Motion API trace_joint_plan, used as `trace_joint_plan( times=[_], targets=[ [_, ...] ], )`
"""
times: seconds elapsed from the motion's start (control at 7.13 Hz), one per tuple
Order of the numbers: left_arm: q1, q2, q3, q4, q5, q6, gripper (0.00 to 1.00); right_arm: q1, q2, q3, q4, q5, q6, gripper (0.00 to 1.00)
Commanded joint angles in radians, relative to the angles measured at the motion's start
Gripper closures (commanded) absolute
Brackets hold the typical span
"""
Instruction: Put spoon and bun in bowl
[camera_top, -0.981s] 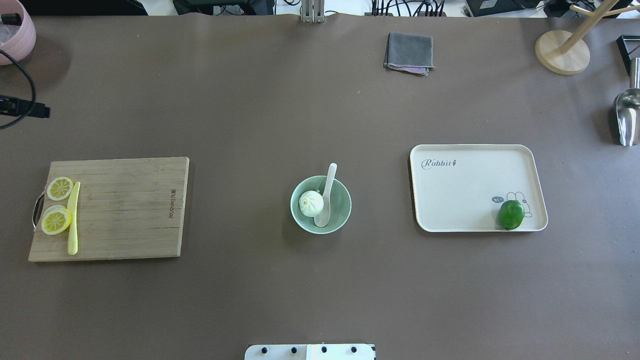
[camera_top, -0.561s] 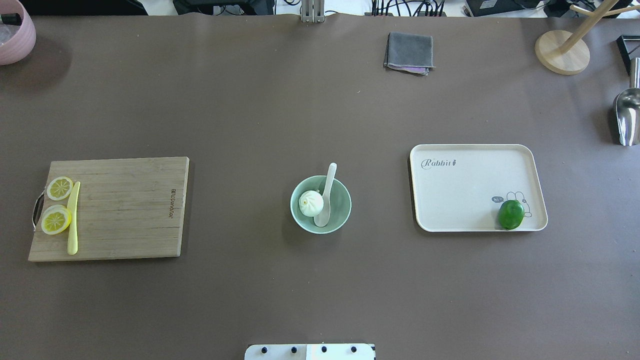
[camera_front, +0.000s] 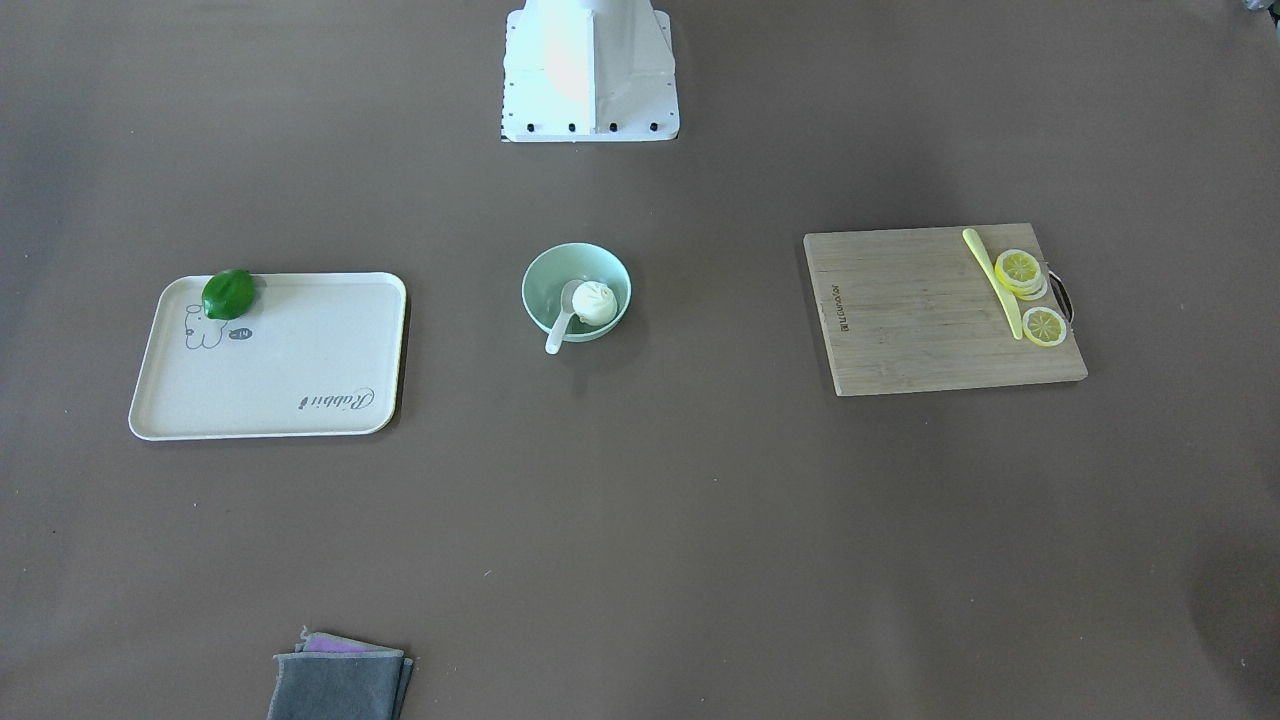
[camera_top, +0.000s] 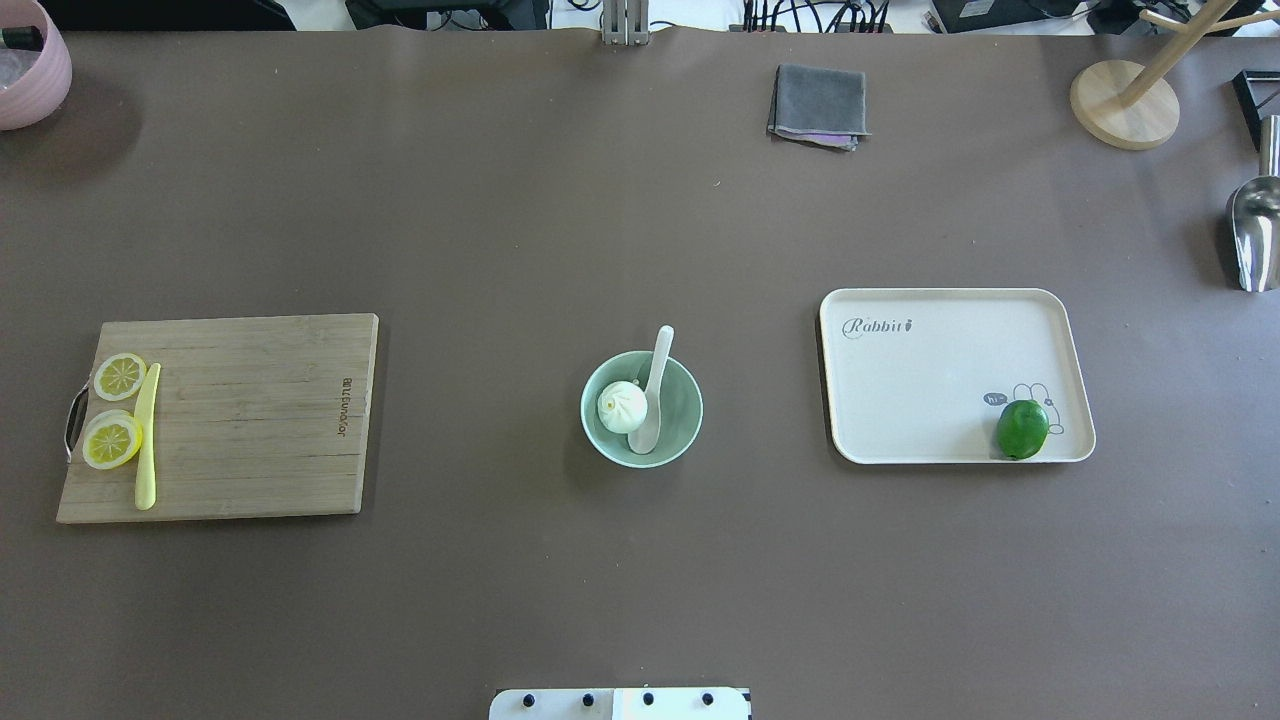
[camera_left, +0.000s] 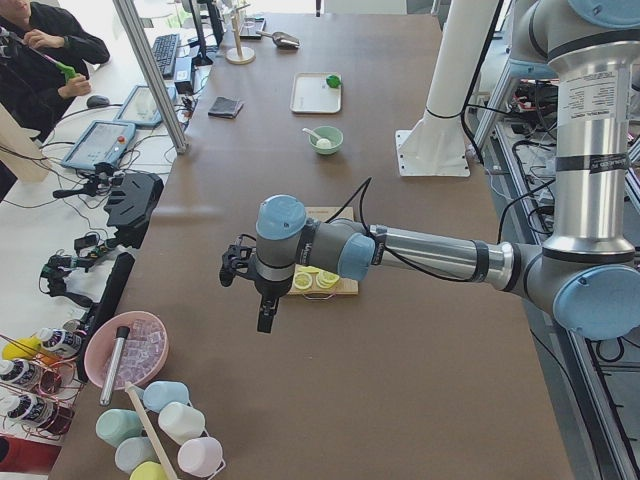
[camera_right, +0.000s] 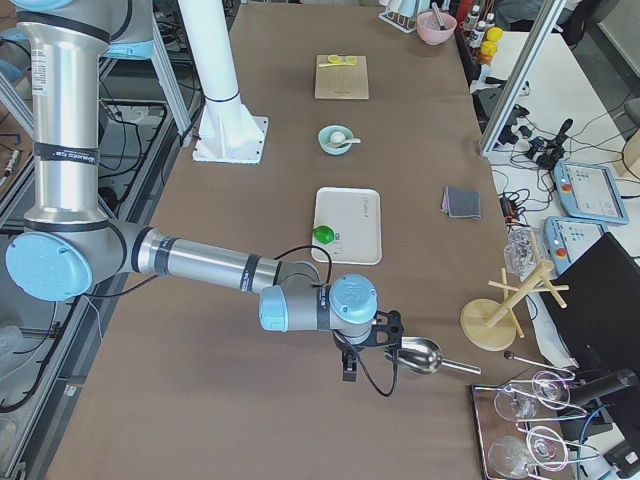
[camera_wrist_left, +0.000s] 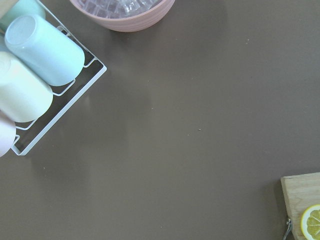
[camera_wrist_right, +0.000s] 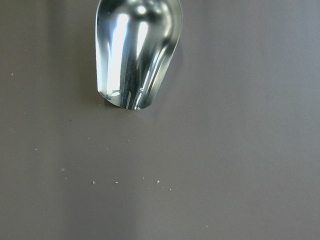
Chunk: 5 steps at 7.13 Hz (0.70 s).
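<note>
The overhead camera is looking forward and down from behind the robot (camera_front: 590, 80); the front-facing one is facing it, looking steeply down. Both are sharing the bowl (camera_top: 683, 412) in the middle of the surface (camera_top: 640, 220). Two side cameras are looking along the surface from its left and right ends. The wrist cameras are looking down from very near.

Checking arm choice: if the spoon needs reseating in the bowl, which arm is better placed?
Right, marginally: the spoon lies right of the bun in the bowl, so that side probably reaches it unobstructed.
</note>
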Motion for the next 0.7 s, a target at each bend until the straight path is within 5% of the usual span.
trace_joint_plan(
  times=[0.0,0.14,0.56],
  targets=[
    [-0.004,0.019,-0.006,-0.003,-0.001,0.001,0.02,-0.022,0.021,0.162,-0.188,-0.030,0.009,0.00],
    [-0.004,0.019,-0.008,-0.003,-0.001,0.001,0.02,-0.033,0.035,0.249,-0.323,-0.072,0.011,0.00],
    [-0.003,0.013,-0.002,-0.003,0.000,0.003,0.02,-0.033,0.026,0.258,-0.332,-0.056,0.011,0.00]
  ],
)
